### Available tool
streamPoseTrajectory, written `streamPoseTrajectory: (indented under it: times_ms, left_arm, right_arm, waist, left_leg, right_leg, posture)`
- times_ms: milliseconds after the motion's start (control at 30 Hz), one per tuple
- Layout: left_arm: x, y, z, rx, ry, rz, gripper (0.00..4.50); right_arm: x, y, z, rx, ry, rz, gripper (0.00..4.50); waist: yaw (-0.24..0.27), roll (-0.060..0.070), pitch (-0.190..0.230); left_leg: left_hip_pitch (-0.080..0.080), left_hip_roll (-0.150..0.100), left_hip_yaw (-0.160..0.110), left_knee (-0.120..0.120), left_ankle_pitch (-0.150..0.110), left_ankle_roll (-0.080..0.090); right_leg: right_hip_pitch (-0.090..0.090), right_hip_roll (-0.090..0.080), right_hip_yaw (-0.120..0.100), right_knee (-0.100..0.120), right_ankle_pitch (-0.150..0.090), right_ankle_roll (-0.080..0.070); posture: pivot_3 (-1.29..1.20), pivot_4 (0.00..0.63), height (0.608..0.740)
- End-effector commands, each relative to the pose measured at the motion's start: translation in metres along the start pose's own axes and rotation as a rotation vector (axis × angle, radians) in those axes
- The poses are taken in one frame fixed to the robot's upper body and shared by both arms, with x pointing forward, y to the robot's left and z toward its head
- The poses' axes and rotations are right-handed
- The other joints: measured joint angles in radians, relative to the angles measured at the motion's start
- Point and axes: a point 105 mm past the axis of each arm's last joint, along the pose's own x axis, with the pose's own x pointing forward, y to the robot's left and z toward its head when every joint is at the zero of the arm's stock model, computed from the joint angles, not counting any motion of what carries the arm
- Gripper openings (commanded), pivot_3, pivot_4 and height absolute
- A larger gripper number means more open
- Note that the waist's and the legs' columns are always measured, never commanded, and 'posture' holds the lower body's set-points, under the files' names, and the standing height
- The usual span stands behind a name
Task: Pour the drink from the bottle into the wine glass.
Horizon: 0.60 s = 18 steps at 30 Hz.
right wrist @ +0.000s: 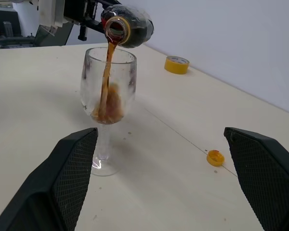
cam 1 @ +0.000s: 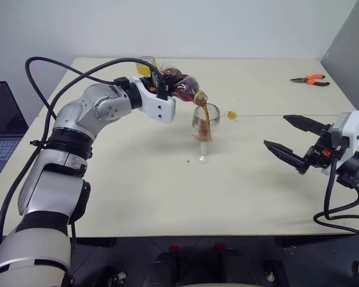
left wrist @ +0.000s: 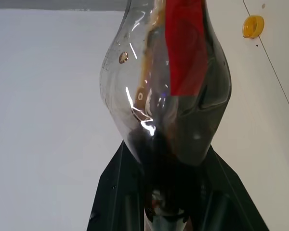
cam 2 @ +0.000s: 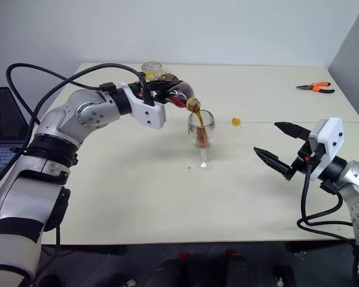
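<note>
My left gripper (cam 1: 163, 82) is shut on the middle of the bottle (cam 1: 183, 87), a squat clear bottle with a red label, and holds it tilted so its mouth is over the wine glass (cam 1: 204, 128). A thin brown stream of the drink (right wrist: 106, 72) runs from the mouth into the bowl, where a little liquid has pooled. The glass stands upright near the table's middle. My right gripper (cam 1: 276, 130) is open and empty, off to the right of the glass and pointing toward it. The left wrist view shows the bottle (left wrist: 168, 96) between black fingers (left wrist: 116, 192).
The yellow cap (cam 1: 231, 115) lies on the table just right of the glass. A yellow tape roll (cam 1: 145, 64) sits behind the bottle at the far edge. Orange-handled pliers (cam 1: 310, 79) lie at the far right. A laptop (cam 1: 0, 128) stands off the table's left side.
</note>
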Motion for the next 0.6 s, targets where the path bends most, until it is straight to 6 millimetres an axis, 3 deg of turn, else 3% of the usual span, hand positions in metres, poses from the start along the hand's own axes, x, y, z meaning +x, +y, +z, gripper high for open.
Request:
streamPoseTrajectory:
  times_ms: [33,600]
  left_arm:
    - [-0.0042,0.0265,-0.002,0.042,0.004,0.071,0.74]
    - [-0.0073,0.0191,-0.008,0.036,0.032,0.043,0.74]
  right_arm:
    - [-0.0011,-0.0019,0.009,-0.048,-0.02,-0.005,4.5]
    - [0.0012,-0.0027,0.0096,-0.051,-0.023,0.004,4.5]
  waist:
    - [0.0,0.0,0.0]
    - [0.0,0.0,0.0]
  left_leg:
    - [0.0,0.0,0.0,0.0,0.0,0.0]
    - [0.0,0.0,0.0,0.0,0.0,0.0]
  right_leg:
    - [0.0,0.0,0.0,0.0,0.0,0.0]
    - [0.0,0.0,0.0,0.0,0.0,0.0]
  posture:
    - [0.0,0.15,0.74]
    - [0.0,0.15,0.74]
